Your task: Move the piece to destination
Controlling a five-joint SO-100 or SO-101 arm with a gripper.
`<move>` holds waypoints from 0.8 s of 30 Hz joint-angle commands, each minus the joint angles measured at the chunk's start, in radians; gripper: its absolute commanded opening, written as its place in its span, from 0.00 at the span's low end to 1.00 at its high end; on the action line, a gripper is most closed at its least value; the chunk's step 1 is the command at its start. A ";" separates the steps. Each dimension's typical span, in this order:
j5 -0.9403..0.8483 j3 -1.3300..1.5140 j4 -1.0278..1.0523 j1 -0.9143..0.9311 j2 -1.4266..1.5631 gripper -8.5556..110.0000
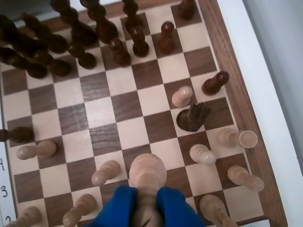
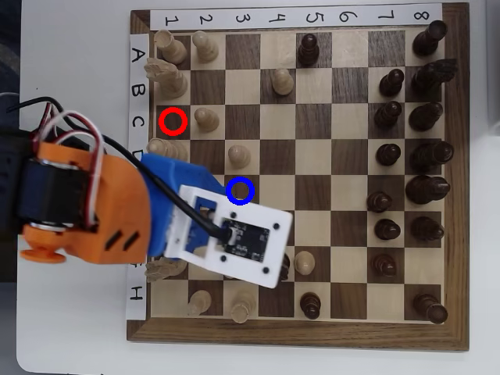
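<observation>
The small pale beige wooden piece (image 1: 147, 171), light, stiff and smooth, is gripped below its rounded head by the blue-fingered hand (image 1: 147, 208).

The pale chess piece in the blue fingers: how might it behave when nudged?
Likely stiff and light: the piece looks wooden. Tall and round-topped, it may tip and roll. Its smooth surface could slip in the gripper.

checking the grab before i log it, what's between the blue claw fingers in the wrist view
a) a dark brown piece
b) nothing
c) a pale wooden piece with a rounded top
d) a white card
c, in the wrist view the blue claw is closed around the stem of a pale wooden piece whose round base pokes out past the fingertips.
</observation>
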 commanded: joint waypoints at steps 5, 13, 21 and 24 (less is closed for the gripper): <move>-0.049 0.018 -0.051 0.078 -0.038 0.07; -0.061 0.043 -0.069 0.077 -0.043 0.07; -0.069 0.133 -0.141 0.032 -0.017 0.07; -0.078 0.166 -0.176 0.014 -0.006 0.07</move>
